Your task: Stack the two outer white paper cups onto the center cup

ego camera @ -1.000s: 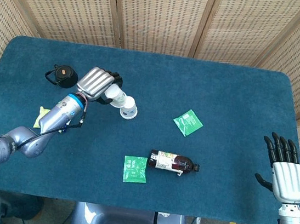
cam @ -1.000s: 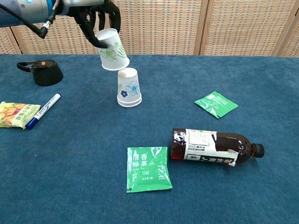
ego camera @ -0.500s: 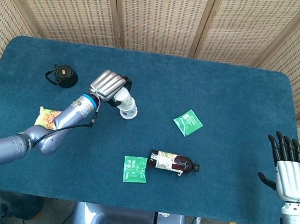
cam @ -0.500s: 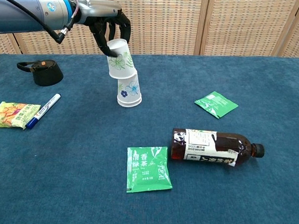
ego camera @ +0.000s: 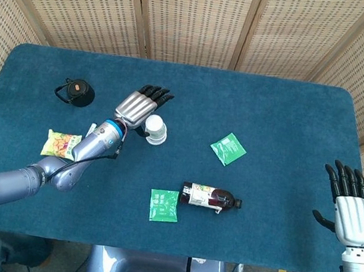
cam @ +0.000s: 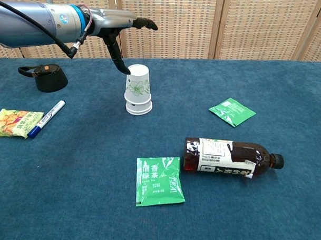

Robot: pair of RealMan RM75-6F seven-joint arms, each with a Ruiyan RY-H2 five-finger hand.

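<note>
A stack of upside-down white paper cups [ego camera: 156,130] [cam: 138,91] stands on the blue table [ego camera: 279,108], left of centre. The top cup, printed with green leaves, is seated over the one below. My left hand [ego camera: 142,104] [cam: 119,29] hovers just behind and left of the stack with its fingers spread, holding nothing. Its thumb tip lies close beside the top cup's upper edge; contact cannot be told. My right hand [ego camera: 349,210] is at the table's near right corner, fingers apart and empty, seen only in the head view.
A dark tea bottle [ego camera: 211,197] [cam: 228,157] lies on its side near the front. Two green tea sachets [ego camera: 228,148] [cam: 159,180] lie flat on the cloth. On the left are a black lid [ego camera: 75,90] [cam: 46,77], a marker [cam: 46,118] and a snack packet [ego camera: 60,143] [cam: 15,121].
My left hand carried the green-printed cup down over the blue-flowered cup, let go of it, and spread its fingers. The right hand stayed essentially where it was.
</note>
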